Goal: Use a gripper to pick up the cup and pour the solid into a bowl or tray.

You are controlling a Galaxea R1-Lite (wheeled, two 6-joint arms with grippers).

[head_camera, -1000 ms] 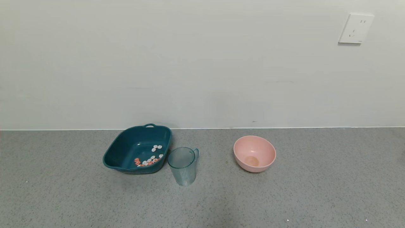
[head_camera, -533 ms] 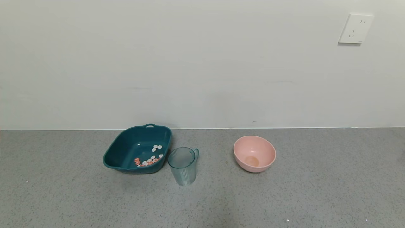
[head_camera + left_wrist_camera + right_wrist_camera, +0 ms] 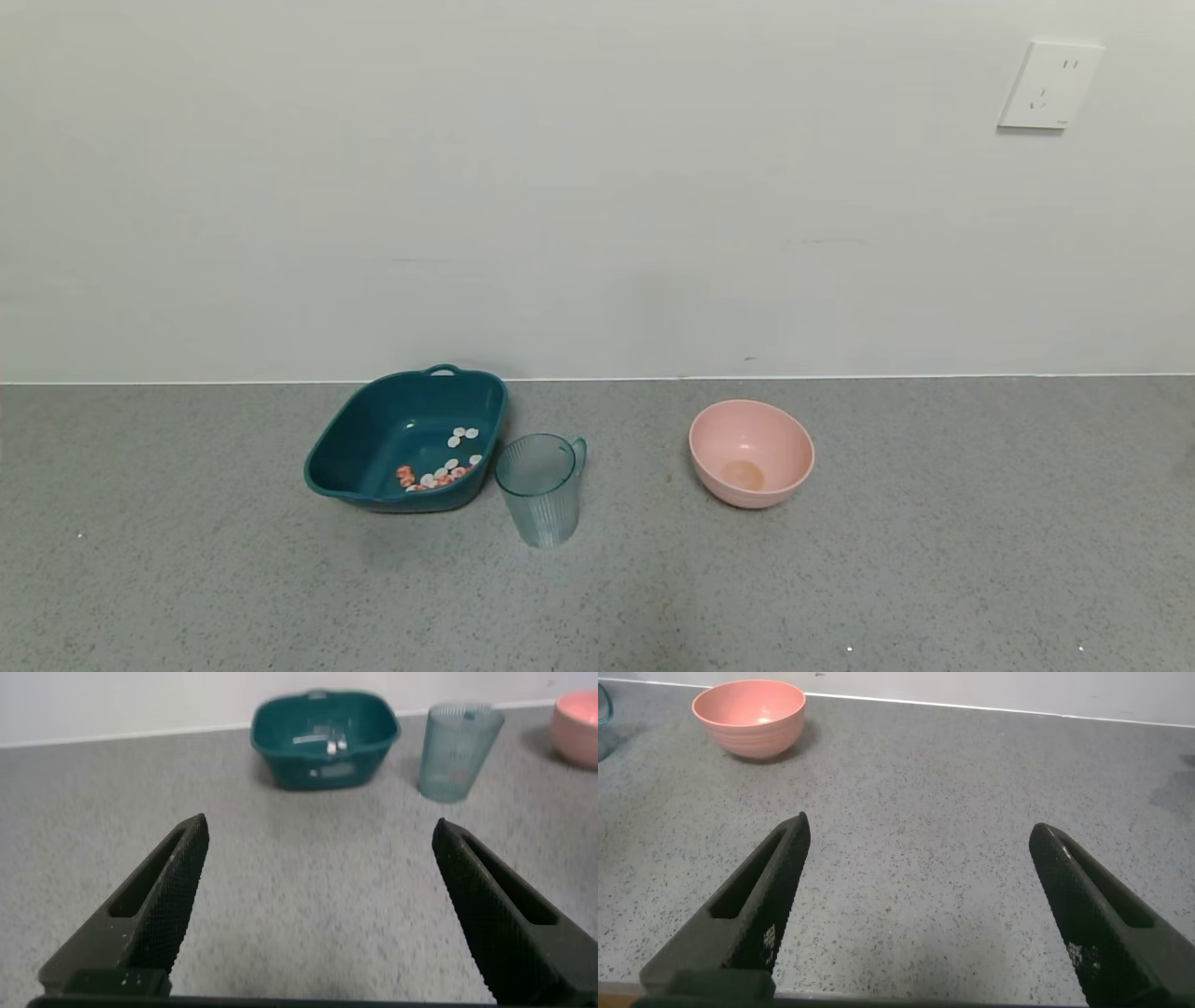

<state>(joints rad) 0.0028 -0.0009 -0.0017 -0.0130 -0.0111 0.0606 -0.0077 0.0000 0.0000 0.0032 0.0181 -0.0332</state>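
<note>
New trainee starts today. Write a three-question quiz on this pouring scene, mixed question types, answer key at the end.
1. True or false: the solid lies in the teal tub.
2. The cup stands: A) upright on the counter beside the tub, B) tipped over in the pink bowl, C) held in a gripper.
3. Fill in: in its wrist view, the left gripper is ____ with nothing between its fingers.

Key: 1 true; 2 A; 3 open. The right gripper is also open and holds nothing.

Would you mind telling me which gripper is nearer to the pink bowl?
Probably right. The right gripper faces the pink bowl across bare counter; the left gripper sees it only beyond the cup.
</note>
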